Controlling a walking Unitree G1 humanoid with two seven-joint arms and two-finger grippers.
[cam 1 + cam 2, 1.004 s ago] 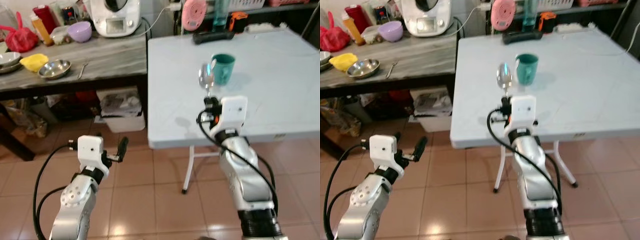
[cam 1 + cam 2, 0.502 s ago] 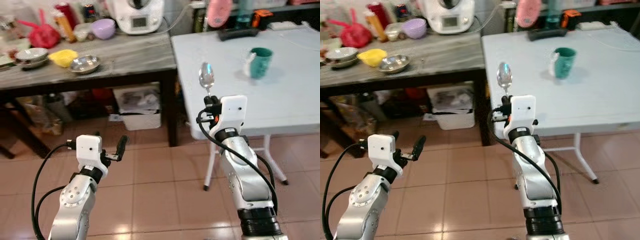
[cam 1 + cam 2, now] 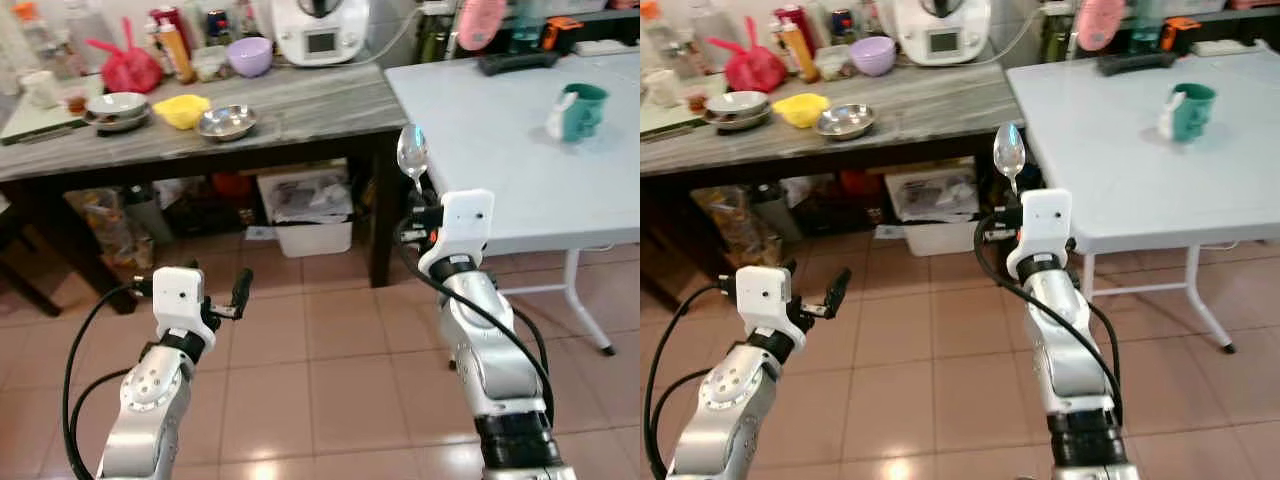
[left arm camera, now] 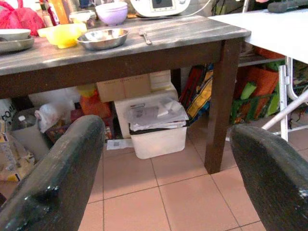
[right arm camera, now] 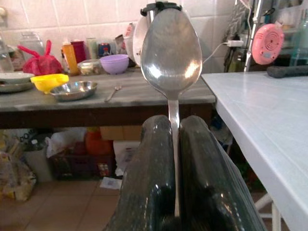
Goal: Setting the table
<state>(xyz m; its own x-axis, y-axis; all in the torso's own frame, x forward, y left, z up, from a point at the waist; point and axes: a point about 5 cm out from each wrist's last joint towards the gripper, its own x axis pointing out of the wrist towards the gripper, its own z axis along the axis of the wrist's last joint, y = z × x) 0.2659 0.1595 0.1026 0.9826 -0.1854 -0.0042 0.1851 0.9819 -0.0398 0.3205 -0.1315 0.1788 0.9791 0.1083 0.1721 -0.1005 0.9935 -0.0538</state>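
Note:
My right gripper [image 3: 420, 195] is shut on a metal spoon [image 3: 412, 156] that stands upright, bowl on top, in front of the near left corner of the white table [image 3: 500, 150]. In the right wrist view the spoon [image 5: 171, 53] rises from between the two closed fingers [image 5: 151, 159]. A green mug [image 3: 583, 110] stands far off on that table. My left gripper [image 3: 215, 295] is held out level over the tiled floor, open and empty; its fingers [image 4: 57, 178] frame the dark wooden table [image 4: 120, 48]. On that table lie a steel bowl [image 3: 226, 122], a yellow bowl [image 3: 181, 110], a purple bowl [image 3: 249, 55] and a fork [image 4: 145, 36].
A white bin [image 3: 312, 215] and bags sit under the dark table. A kitchen machine [image 3: 322, 28], bottles and a red bag [image 3: 125, 68] line its back. A pink fan [image 3: 478, 22] and a black object [image 3: 515, 62] are at the white table's far edge. Tiled floor [image 3: 330, 380] lies before me.
The whole view has swung left, so the camera moved: the white table and mug slid right and more of the dark table shows. Both grippers keep their pose, spoon still held.

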